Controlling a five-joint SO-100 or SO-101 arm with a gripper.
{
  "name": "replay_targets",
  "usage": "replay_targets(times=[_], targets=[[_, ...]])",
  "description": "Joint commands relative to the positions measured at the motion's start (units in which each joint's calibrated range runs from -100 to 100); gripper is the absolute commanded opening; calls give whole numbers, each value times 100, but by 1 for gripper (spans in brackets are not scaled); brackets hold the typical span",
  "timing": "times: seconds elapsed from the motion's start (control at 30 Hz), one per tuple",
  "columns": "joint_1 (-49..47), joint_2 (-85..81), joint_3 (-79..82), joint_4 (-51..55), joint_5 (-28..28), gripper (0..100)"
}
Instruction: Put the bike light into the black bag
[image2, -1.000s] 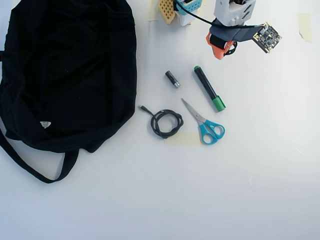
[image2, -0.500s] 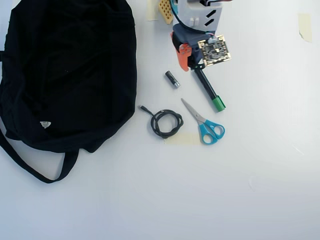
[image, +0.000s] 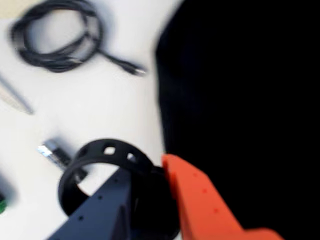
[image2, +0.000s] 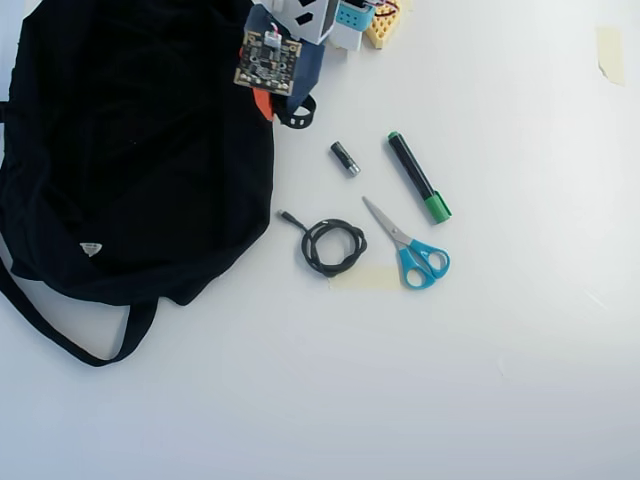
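Transport is the step in hand, as I judge it: the gripper (image: 150, 200) is clenched on the bike light (image: 102, 172), whose black rubber loop strap sticks out ahead of the dark and orange fingers in the wrist view. Seen from overhead, the gripper (image2: 278, 108) hangs right at the near edge of the black bag (image2: 130, 150), with the strap poking out on the side away from the fabric. Just beyond the fingertips in the wrist view lie a small black cylinder (image: 60, 156) with a silver end and, farther off, a coiled cable (image: 57, 37); both are blurred. The bag's opening cannot be made out against the dark cloth. Next the load should be carried further over the bag, well clear of its edge, before the fingers let go.
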Motion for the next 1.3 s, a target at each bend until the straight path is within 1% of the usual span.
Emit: replay_targets(times=[0.0,0.1,0.23,0.37,0.43,0.63,0.73,0.8,0.87,0.97,1.07,1.1,1.13,1.2,1.23,1.27], targets=[[390,-11,-343,19,10,2],[734,5,-585,-24,-17,2],[1063,296,-980,-334,-27,2],[1160,760,-1511,-480,-431,2],[1400,1192,-1906,-782,-614,2],[2095,2213,-2256,-1919,-740,2],[2394,2677,-2274,-1996,-809,2],[2828,3051,-2310,-2005,-1202,2],[3090,3275,-2364,-2048,-1207,2],[3696,4155,-2373,-2263,-1228,2],[3718,4727,-2499,-2367,-1228,3],[3718,4727,-2616,-2306,-1228,6],[3703,4644,-2652,-2125,-1223,19],[3606,4594,-2759,-1772,-1186,40],[3427,4586,-2966,-1686,-1176,43],[3240,4437,-3182,-1678,-1176,43]])
